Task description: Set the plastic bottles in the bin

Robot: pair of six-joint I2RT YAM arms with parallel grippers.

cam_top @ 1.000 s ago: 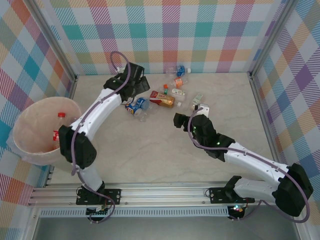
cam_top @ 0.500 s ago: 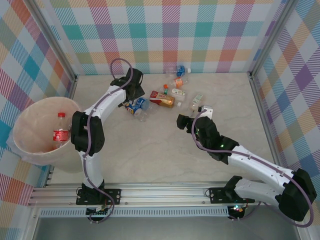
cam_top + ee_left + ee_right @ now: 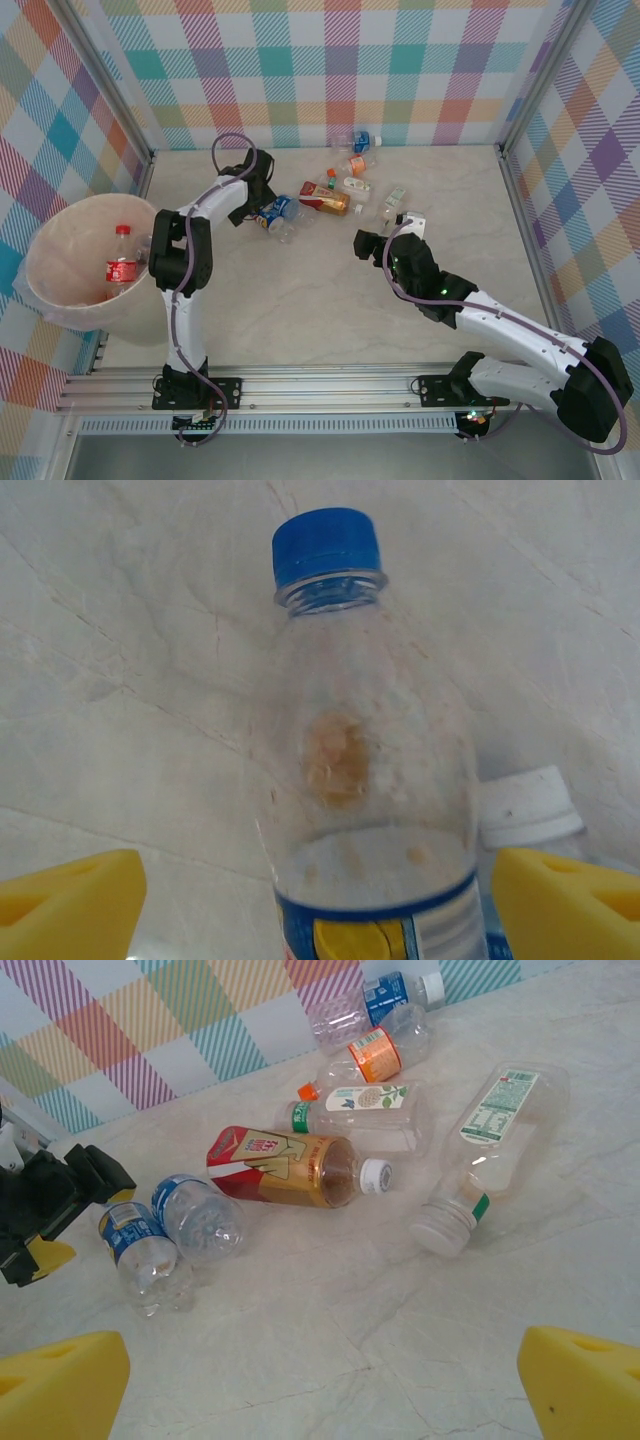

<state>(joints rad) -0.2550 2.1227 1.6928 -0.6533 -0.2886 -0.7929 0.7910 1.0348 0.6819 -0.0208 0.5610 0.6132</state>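
Left gripper: the left gripper (image 3: 263, 203) has swung down from the back wall over the past second. It now sits low over the bottle cluster, yellow fingertips (image 3: 70, 905) spread wide to either side of a clear blue-capped plastic bottle with a blue label (image 3: 350, 770). Neither pad touches it.
Left arm: the elbow, which overlapped the bin's near rim a second ago, has moved further up the frame beside the bin.
Right gripper: the right gripper (image 3: 386, 231) hovers over bare table right of centre, fingers spread with nothing between them. It edged slightly right early in the second and has held since.
Bin: the large round pale pink translucent bin (image 3: 45, 240) stands at the table's left edge, well apart from the cluster.
Bottle in bin: a red-labelled, red-capped clear bottle (image 3: 121, 266) rests inside, in full view now that the arm no longer crosses it.
Bottles on table: the others lie where they did on the pale marbled table (image 3: 300, 320), towards the back wall. They include a red-and-gold-labelled bottle (image 3: 285, 1168), a white-labelled green-banded bottle (image 3: 360, 1105) and an orange-labelled bottle (image 3: 375, 1057). There is also a blue-labelled bottle against the plaid wall (image 3: 385, 998) and a clear flat-sided bottle with a white cap (image 3: 490, 1135).
Neighbour: a white cap (image 3: 525, 805) shows just beside the blue-capped bottle.
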